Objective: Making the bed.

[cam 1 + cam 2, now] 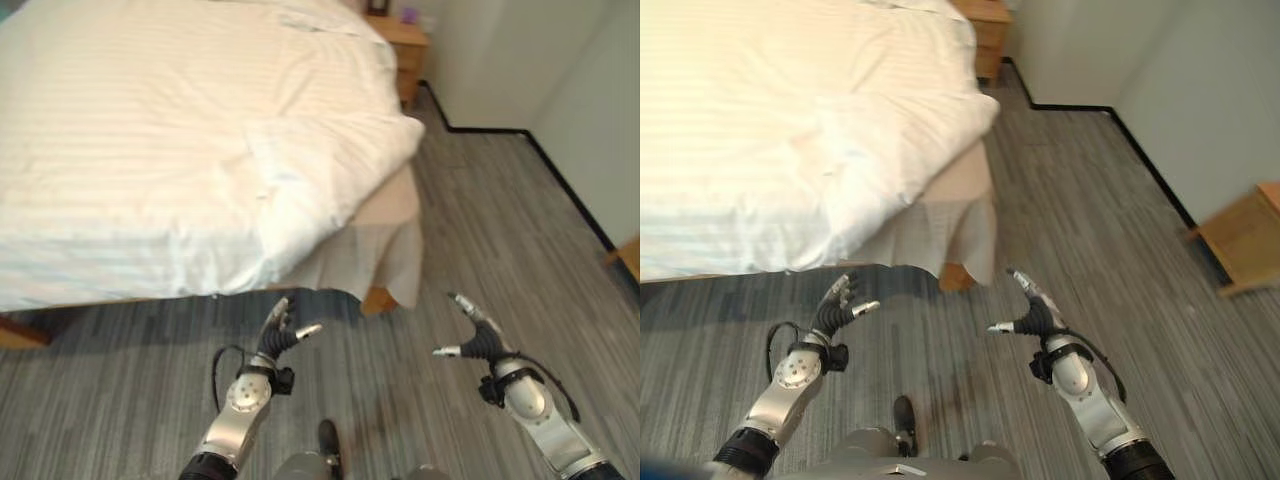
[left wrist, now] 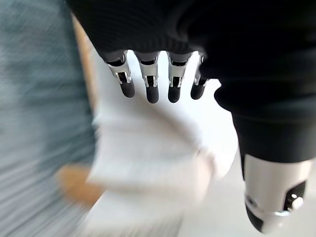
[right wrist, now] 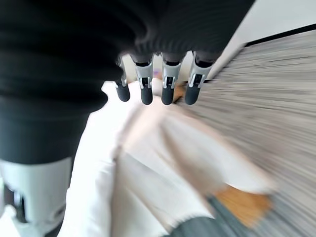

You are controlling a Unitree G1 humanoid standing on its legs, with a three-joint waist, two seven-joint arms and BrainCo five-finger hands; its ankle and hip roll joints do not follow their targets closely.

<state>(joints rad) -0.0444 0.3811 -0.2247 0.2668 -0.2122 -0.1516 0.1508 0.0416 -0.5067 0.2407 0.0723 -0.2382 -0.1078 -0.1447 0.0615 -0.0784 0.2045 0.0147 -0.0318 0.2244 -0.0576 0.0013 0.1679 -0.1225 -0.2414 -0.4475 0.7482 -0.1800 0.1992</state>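
Bed (image 1: 395, 215) is seen ahead and to the left, covered by a white striped duvet (image 1: 170, 150) whose corner is folded back from the near right corner of the mattress, with a thin skirt hanging below it down to the grey wood-look floor (image 1: 480, 240). Left hand (image 1: 281, 331) and right hand (image 1: 478, 335) are held above the floor short of the bed's foot, both with fingers relaxed and nothing grasped, neither touching the duvet. Wooden nightstand (image 1: 405, 50) is placed by the bed's far right side, against the wall.
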